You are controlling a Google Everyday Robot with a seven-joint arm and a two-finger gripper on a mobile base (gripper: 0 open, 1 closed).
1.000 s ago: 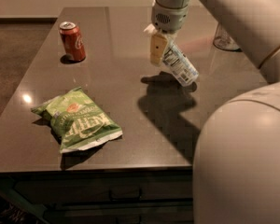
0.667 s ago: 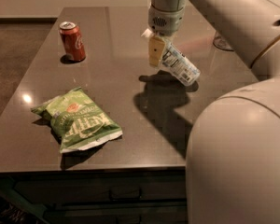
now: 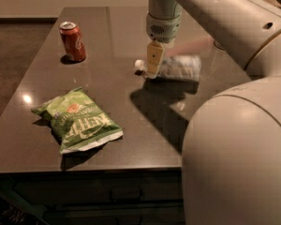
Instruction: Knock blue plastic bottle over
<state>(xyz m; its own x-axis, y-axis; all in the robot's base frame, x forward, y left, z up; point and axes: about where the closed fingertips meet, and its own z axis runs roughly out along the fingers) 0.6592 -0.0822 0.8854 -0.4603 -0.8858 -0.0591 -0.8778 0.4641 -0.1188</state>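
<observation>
The blue plastic bottle (image 3: 180, 68) lies on its side on the dark tabletop (image 3: 145, 125), cap pointing left, well apart from the red soda can (image 3: 73, 41) and the green chip bag (image 3: 77, 121). The gripper (image 3: 154, 62) hangs at the bottle's neck end; whether it is clenched or released cannot be told. The toppling step appears complete. The next move calls for lifting clear without dragging the bottle.
</observation>
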